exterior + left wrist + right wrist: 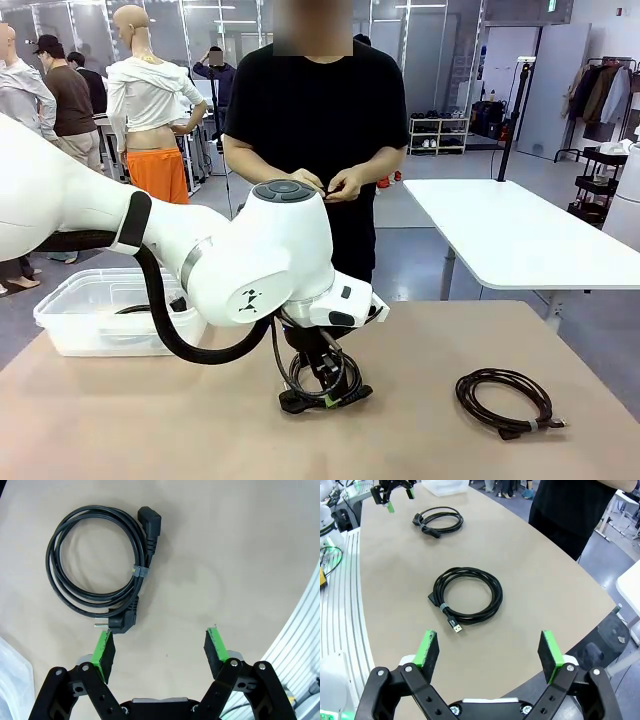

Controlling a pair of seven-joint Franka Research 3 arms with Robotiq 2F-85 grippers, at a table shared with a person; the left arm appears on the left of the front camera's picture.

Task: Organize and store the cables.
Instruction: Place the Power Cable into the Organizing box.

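Hanging over the tan table (240, 555), the left gripper (160, 641) has its jaws wide apart and holds nothing. The power cord (95, 565) lies in the upper left of its wrist view, with one plug close to the gripper. The right gripper (489, 641) is also spread and empty, and the thinner cable (467, 595) lies flat in the middle of its view. Both coils look light, soft and a little springy, so a loop may slide or open when lifted. A good place to pinch seems to be the tie band (140, 571), where all strands are bundled. The clear box (100, 315) stands at the left of the front view.
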